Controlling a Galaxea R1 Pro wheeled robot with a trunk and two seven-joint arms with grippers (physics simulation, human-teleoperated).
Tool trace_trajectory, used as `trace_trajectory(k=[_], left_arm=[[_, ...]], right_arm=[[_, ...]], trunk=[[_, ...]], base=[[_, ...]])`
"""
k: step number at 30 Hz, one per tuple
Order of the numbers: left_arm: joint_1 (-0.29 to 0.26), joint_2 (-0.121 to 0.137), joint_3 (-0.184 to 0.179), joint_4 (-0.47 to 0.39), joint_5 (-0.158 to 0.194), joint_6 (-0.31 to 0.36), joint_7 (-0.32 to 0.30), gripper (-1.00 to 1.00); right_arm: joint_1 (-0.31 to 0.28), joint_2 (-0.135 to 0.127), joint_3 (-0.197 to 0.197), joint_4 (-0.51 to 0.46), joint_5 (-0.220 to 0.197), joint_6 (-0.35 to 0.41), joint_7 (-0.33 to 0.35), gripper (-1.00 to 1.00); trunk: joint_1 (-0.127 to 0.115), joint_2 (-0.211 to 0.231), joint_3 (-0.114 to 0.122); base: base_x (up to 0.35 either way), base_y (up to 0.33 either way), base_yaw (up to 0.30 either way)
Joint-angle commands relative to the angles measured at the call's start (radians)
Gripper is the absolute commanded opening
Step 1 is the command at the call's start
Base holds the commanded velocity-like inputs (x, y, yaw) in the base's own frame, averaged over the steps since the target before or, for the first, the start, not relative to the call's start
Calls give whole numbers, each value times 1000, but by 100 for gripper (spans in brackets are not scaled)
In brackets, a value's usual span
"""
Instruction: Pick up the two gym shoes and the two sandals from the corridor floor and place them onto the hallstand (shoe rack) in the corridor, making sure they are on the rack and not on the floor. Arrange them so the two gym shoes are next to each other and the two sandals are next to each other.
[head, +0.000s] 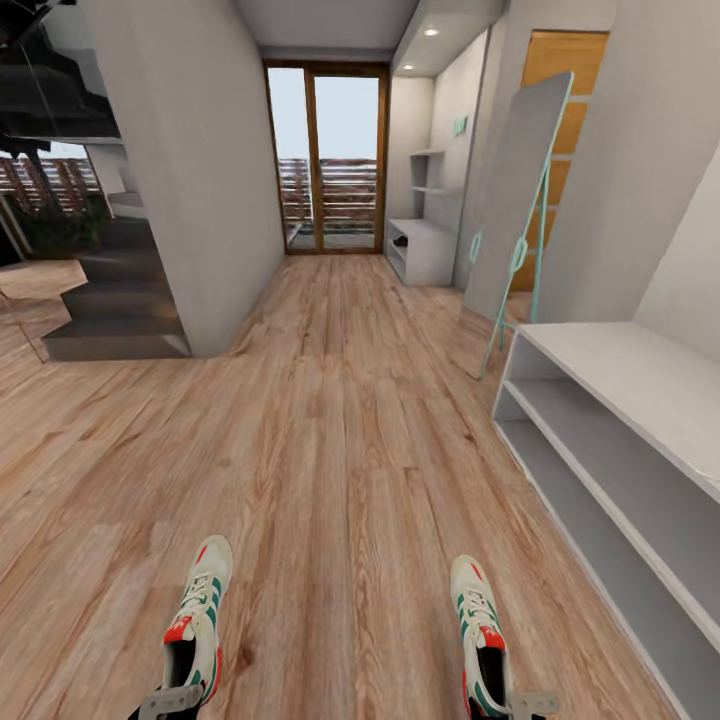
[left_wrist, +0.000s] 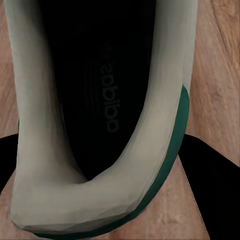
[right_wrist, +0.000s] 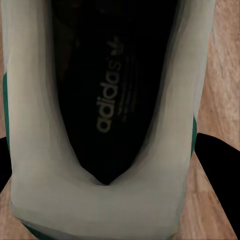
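Both gym shoes hang just above the corridor floor (head: 340, 450), toes pointing away from me. My left gripper (head: 170, 704) is shut on the heel of the left gym shoe (head: 200, 620). My right gripper (head: 520, 703) is shut on the heel of the right gym shoe (head: 478, 625). The wrist views look into each shoe's dark inside (left_wrist: 100, 90) (right_wrist: 110, 100), with black fingers (left_wrist: 215, 190) (right_wrist: 220, 160) beside the heel collar. The hallstand (head: 420, 250), with staggered wall shelves above, stands far down the corridor on the right. The sandals are out of view.
A low white unit (head: 620, 420) with a bench top and two open shelves stands close on my right. A grey board on a teal frame (head: 515, 215) leans beyond it. Dark stairs (head: 120, 300) rise at the left. Glass doors (head: 325, 160) close the far end.
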Motion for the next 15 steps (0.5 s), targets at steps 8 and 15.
trace_trajectory(k=[8,15], left_arm=[[-1,-1,9,0,-3,-2,-10,-100],[-1,-1,9,0,-3,-2,-10,-100]], right_arm=[[-1,0,-8,0,3,-3,5,-100],[-1,0,-8,0,3,-3,5,-100]], trunk=[[0,0,-1],[0,0,-1]], base=[[338,0,0],[338,0,0]])
